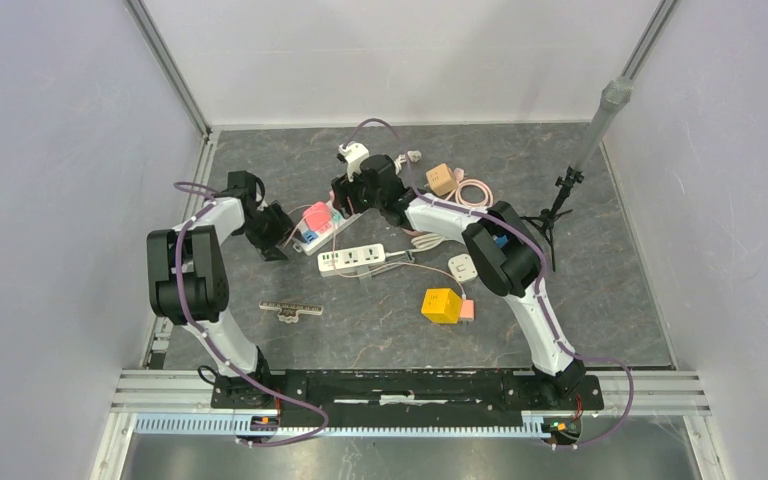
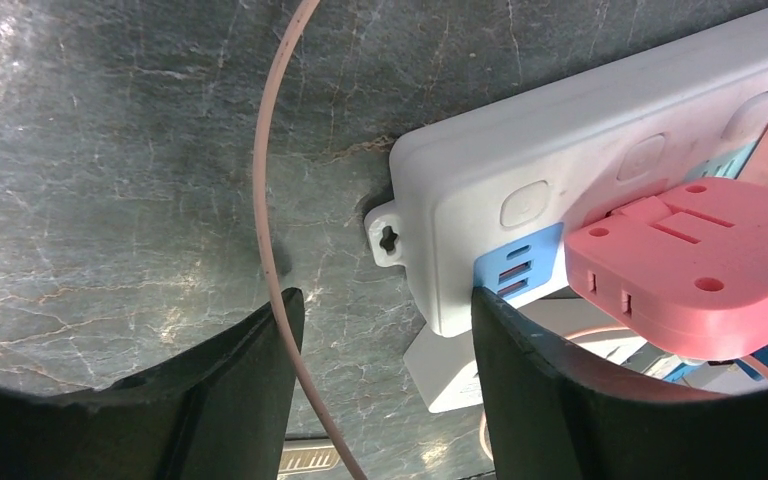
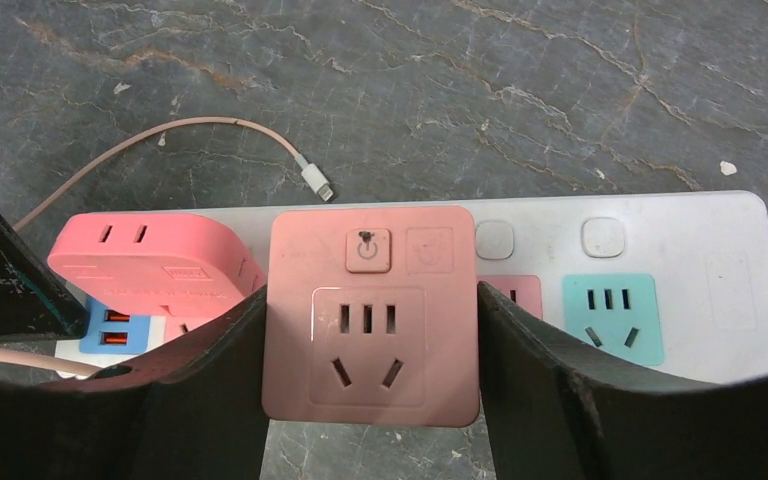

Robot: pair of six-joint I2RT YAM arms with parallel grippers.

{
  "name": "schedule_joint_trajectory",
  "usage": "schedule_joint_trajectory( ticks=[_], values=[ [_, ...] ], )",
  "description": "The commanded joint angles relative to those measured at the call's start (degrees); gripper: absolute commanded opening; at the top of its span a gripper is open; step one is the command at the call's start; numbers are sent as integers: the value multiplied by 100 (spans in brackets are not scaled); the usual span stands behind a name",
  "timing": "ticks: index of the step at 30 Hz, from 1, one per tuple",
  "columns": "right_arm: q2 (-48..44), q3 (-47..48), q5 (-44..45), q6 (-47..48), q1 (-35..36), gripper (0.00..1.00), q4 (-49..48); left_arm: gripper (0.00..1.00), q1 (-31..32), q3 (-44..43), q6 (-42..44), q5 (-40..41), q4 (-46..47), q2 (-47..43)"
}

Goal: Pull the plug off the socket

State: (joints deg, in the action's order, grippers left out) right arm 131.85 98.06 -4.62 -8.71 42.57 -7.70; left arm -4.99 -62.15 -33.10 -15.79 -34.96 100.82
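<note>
On veined grey tabletop [image 1: 380, 335] between pale walls [image 1: 50, 150]: socket [image 3: 680, 235], plug [image 3: 370, 310]

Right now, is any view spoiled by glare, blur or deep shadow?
Top external: evenly lit and sharp, soft shadows under the arms. Left wrist: glare patches on the table at the left, the white power strip clear, the fingers of the left tool dark and soft. Right wrist: the square pink plug crisp and evenly lit, the fingers of the right tool near-black.

Dark grey marbled tabletop [image 1: 600, 300], boxed in by plain pale walls [image 1: 50, 150]. Aluminium rail [image 1: 160, 388] along the near edge. Soft, even light, faint glare on the stone.
</note>
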Motion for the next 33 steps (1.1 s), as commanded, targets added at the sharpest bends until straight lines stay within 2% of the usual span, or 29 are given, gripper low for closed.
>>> schedule_joint_trajectory(
  ticks=[1,3,7,8,14,18,23,27,31,33],
  values=[
    [56,259,-38,-53,-7,61,40,69,91,45,-97,299,16,347],
    [13,225,-55,-38,-2,45,41,69,94,36,-106,287,18,351],
    [-236,133,-287,-171,-3,2,-162,63,103,28,-126,328,20,351],
    [-310,135,-349,-246,-13,0,-218,61,109,50,-159,395,19,334],
    [-502,148,-1288,-1301,-275,0,-836,56,238,115,-111,867,16,184],
    [-470,223,-1062,-815,-122,0,-543,55,281,124,-143,848,16,238],
    [-610,167,-328,221,217,0,-74,54,311,133,-154,907,20,231],
    [-737,83,-303,91,138,0,-146,53,320,135,-158,909,16,241],
    [-990,-528,-1076,-985,-274,0,-1078,53,316,166,-144,926,7,222],
    [-943,-406,-1106,-820,-249,0,-932,53,328,168,-152,946,-1,211]
  ],
)
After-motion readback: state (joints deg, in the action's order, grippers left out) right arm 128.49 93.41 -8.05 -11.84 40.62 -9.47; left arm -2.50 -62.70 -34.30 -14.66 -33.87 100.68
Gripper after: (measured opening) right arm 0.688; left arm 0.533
